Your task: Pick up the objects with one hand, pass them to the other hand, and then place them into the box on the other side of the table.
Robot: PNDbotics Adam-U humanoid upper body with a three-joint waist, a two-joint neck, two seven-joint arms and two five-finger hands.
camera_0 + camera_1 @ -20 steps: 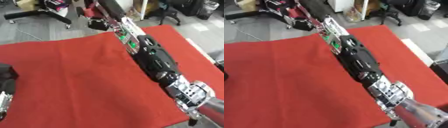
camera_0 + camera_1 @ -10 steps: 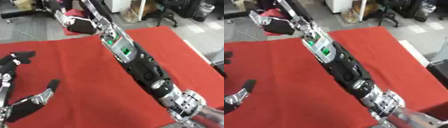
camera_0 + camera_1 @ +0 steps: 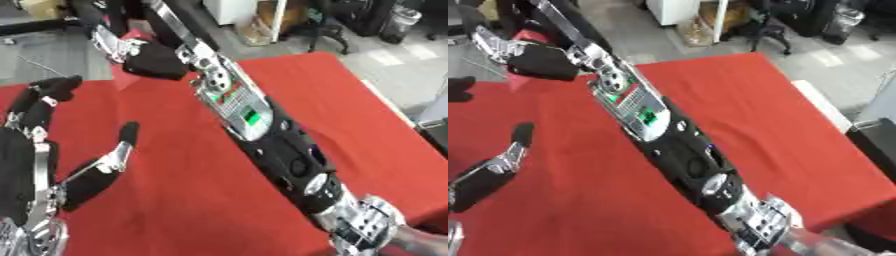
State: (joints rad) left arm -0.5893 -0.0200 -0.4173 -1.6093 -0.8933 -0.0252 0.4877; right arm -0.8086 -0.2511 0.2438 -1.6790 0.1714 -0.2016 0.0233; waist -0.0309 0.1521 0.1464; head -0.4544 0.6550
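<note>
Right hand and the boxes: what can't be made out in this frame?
- Right hand: blurred at the table's far edge in both eye views; whether it holds anything can't be told.
- Something red beside it: shape unreadable, partly behind the hand.
- Box: not visible in either view.
- Left hand: open, cut off by the left eye view's lower left corner.

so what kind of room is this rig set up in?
Probably an office or lab workspace, not a home. A table under a red cloth stands on grey floor, with a black office chair and a white cabinet behind. The right hand reaches far across; the left hand moves in, open.
</note>
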